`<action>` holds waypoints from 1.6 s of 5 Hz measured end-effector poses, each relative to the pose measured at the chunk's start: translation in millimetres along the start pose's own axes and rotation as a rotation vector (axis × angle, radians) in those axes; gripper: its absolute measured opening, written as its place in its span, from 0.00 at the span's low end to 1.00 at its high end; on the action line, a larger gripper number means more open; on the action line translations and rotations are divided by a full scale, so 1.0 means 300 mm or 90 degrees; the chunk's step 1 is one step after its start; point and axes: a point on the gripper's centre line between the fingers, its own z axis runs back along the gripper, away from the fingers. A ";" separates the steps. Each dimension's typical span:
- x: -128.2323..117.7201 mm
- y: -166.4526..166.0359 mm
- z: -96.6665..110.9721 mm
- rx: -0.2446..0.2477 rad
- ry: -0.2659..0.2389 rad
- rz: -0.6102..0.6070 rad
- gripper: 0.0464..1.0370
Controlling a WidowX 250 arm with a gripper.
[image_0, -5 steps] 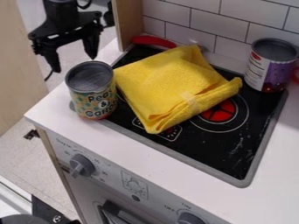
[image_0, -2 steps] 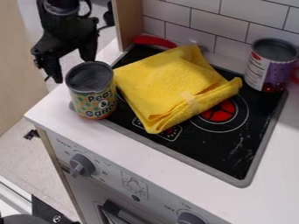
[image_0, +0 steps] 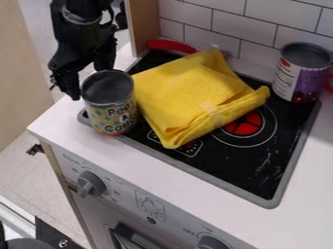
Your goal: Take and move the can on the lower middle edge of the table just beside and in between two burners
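Gripper spread at the patterned can

The fingers are parted and released, low behind the upright can and close to its rim; whether they touch it, I cannot tell. The can stands over the left corner of the black stovetop, set in the white counter, just beside the folded yellow cloth. A purple-labelled can stands at the stovetop's far right corner.
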 end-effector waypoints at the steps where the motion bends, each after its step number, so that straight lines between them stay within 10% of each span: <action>1: -0.022 0.026 0.014 -0.002 0.008 -0.014 0.96; 8: -0.222 0.079 0.040 0.019 0.020 -0.021 0.96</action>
